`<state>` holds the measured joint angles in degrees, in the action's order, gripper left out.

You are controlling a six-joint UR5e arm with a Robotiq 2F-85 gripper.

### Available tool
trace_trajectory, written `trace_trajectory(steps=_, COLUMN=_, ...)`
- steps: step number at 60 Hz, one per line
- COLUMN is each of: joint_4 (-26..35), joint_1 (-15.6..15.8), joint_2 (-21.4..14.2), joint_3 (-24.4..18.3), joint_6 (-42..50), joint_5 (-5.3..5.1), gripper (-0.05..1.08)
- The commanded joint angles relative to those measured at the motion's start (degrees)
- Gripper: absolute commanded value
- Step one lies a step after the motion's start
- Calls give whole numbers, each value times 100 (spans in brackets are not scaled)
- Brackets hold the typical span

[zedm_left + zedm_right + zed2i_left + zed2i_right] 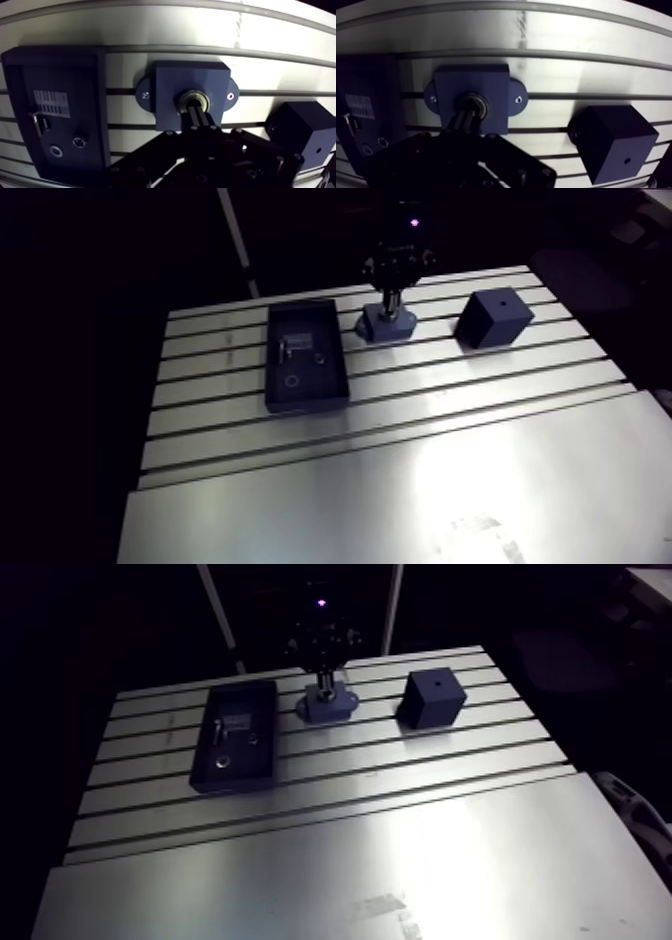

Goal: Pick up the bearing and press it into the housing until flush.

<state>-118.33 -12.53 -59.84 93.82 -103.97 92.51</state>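
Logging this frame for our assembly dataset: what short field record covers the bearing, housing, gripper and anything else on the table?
bearing: sits in the housing's bore, metal ring showing; whether flush is unclear
housing: on the table, between tray and cube
gripper: fingers shut, tips down on the bearing
tray: beside the housing, holds a label and small parts
cube: apart from the housing, on its other side

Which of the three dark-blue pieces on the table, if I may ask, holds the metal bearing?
The flanged dark-blue housing under the gripper: the ring-shaped metal bearing sits in its bore, unlike the shallow tray and cube.
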Motion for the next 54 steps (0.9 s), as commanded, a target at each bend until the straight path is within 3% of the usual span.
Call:
trace_trajectory(steps=1, joint_4=-2, joint_1=-5, joint_2=4, joint_3=9, joint_6=-4, joint_5=-1, gripper=108)
trace_trajectory(steps=54, joint_4=-90, joint_1=4, joint_2=109, joint_3=0, joint_6=-23, joint_5=-1, gripper=108)
